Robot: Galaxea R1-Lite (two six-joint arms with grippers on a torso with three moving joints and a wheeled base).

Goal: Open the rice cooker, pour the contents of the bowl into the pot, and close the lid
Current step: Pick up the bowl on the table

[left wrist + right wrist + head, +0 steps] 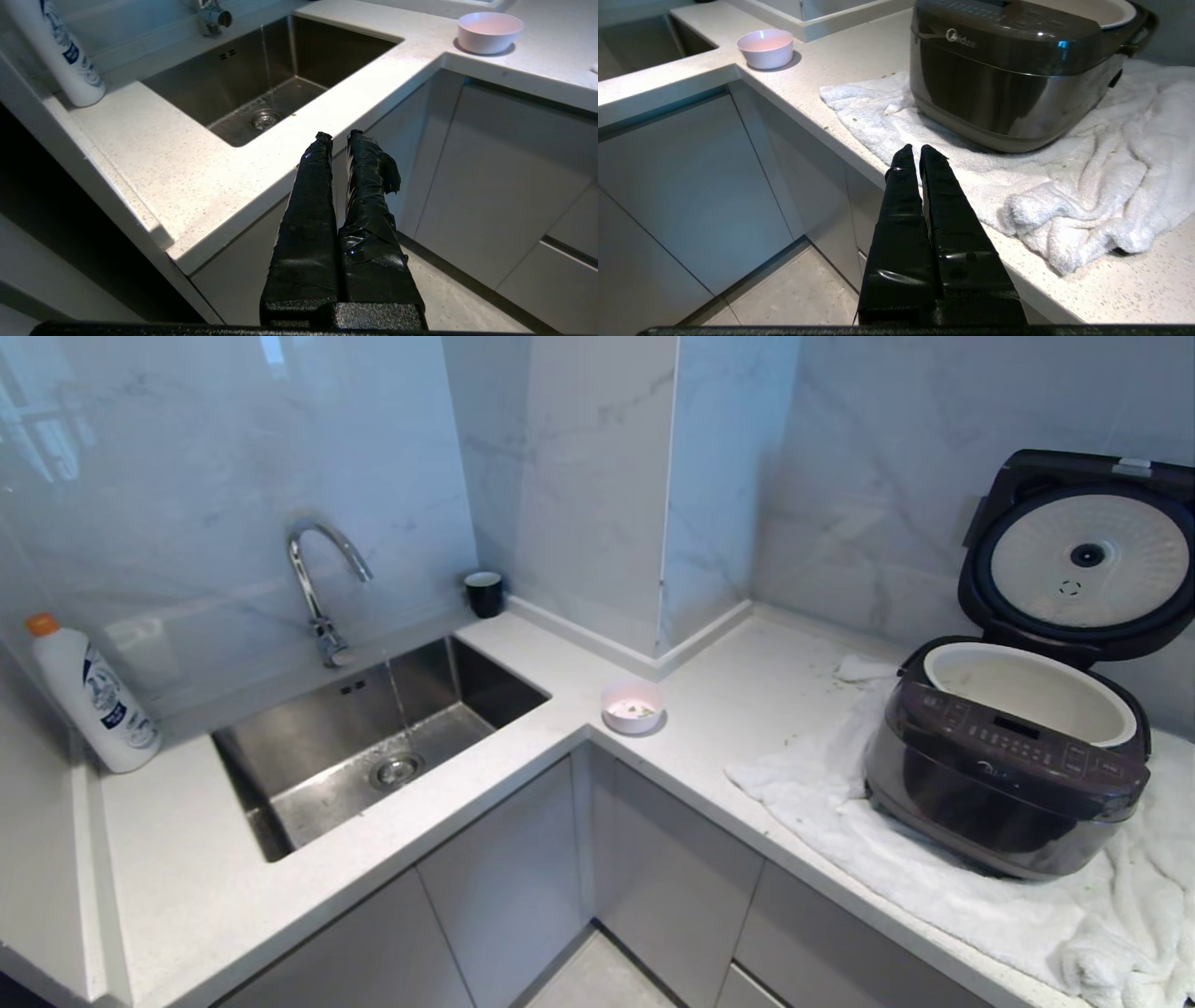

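The dark-brown rice cooker stands on a white towel at the right of the counter. Its lid is raised upright, pale dimpled plate facing me. The cream-white pot sits inside and looks empty. A small pink bowl rests at the counter's inner corner, with a few green bits of the contents in it. My left gripper is shut, held up above counter height near the sink. My right gripper is shut, by the counter edge in front of the cooker. Neither holds anything.
A steel sink has a thin stream of water running from the tap. A white bottle with an orange cap stands at the far left. A black cup sits by the back wall. The white towel bunches at the right.
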